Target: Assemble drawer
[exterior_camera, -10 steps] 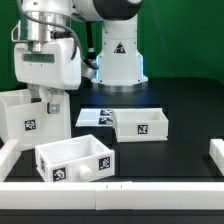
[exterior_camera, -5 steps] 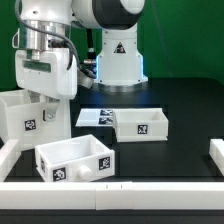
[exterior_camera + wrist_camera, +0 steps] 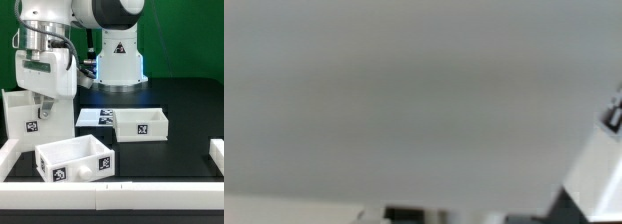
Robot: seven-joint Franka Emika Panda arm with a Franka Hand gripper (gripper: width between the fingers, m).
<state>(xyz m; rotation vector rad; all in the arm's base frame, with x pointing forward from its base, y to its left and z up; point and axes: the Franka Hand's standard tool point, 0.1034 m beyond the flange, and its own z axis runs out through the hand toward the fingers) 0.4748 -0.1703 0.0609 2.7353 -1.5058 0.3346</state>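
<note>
1. Well, the drawer lies in three loose pieces on the black table (image 3: 180,150). The big housing (image 3: 20,120) stands at the exterior view's left. The front tray (image 3: 75,158), with its round knob (image 3: 86,173), sits near the front edge. The far tray (image 3: 140,125) rests toward the middle, well apart from the housing. Neither tray is inside the housing yet.
2. The gripper (image 3: 44,107) is down at the housing wall nearest the trays, its fingers at the wall's upper edge. The jaws are nearly shut on that wall, but I cannot tell whether they are clamped on it or still closing. The wrist view is no help, as it is filled by a blurred pale surface (image 3: 402,90), probably the housing seen very close.
3. The step in hand looks like taking hold of the housing to turn or shift it so its open side can receive a tray. To do this well, the fingers should sit deep over the wall and square to it, and close firmly before any lift. The move should be slow, since a large box held by one wall will likely want to swing. It should also pass clear of the front tray, which sits close by.
4. Black-and-white square tags show on the housing and on both trays, but they carry patterns, not letters. The marker board (image 3: 92,117) lies flat between the housing and the far tray. The robot's base (image 3: 118,65) bears a triangular warning sign (image 3: 118,47), its symbol too small to read. No brand name or readable writing shows.
5. Low white rails (image 3: 130,187) edge the table.
</note>
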